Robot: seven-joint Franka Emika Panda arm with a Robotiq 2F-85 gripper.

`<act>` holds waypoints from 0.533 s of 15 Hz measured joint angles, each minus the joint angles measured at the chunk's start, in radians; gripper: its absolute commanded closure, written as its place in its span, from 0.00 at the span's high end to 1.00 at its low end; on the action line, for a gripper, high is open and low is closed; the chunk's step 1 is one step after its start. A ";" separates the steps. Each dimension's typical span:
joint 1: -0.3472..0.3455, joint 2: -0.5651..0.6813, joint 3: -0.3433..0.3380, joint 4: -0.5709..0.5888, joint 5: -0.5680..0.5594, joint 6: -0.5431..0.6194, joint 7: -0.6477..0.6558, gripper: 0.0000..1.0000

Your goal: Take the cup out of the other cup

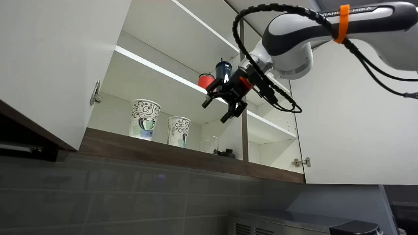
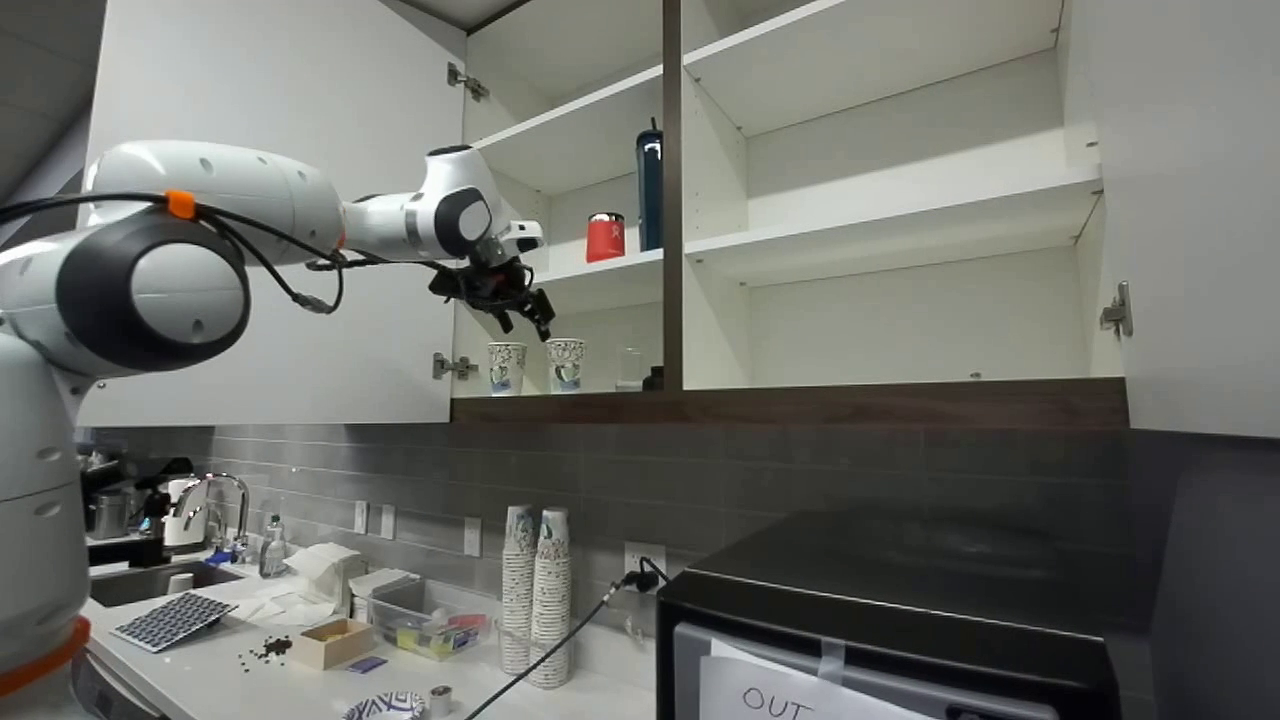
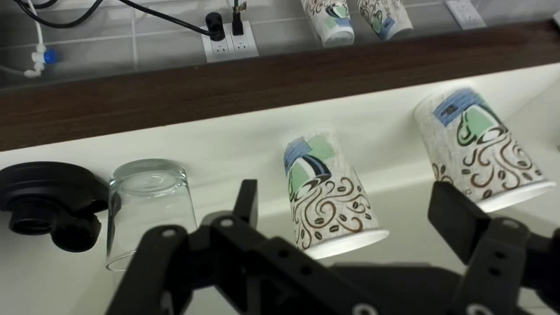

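One glass [image 3: 151, 203] near two cups [image 3: 330, 201]

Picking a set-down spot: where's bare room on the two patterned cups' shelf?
Wrist view: bare shelf between glass and middle cup; a narrower-looking gap between middle cup and end cup. Crowded: the glass's other side, where a black piece sits right beside it; whether touching, can't tell.
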 measured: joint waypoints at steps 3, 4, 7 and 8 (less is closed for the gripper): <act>0.004 -0.118 -0.010 -0.120 0.007 -0.002 -0.086 1.00; 0.004 -0.158 -0.012 -0.159 0.010 -0.002 -0.113 1.00; 0.005 -0.275 -0.020 -0.264 0.035 -0.010 -0.192 1.00; 0.008 -0.311 -0.025 -0.293 0.045 -0.028 -0.216 1.00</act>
